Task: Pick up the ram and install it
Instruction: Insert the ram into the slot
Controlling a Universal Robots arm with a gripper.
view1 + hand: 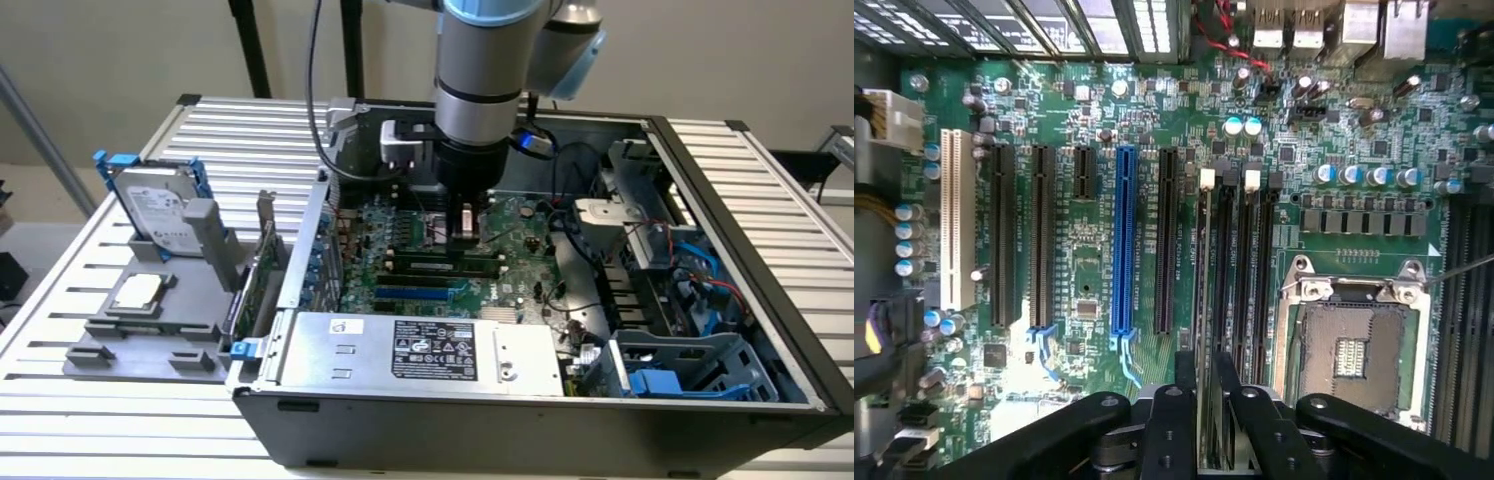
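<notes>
The ram [1205,300] stands edge-on in one of the motherboard's [1094,290] black memory slots, beside the white slot latches [1206,179]. My gripper [1206,420] hangs straight above its middle. The two black fingers [1182,410] flank the stick with a thin gap on each side, so the gripper looks open and not clamping. In the exterior view the gripper [465,225] is down inside the open computer case [747,260], over the memory slots [441,265].
An empty processor socket [1351,355] lies beside the memory slots, and a blue expansion slot [1122,240] on the other side. The power supply [427,350] fills the case's front. Outside, a grey fixture [147,330] holds a hard drive [150,210], a silver processor [138,292] and a green card [260,270].
</notes>
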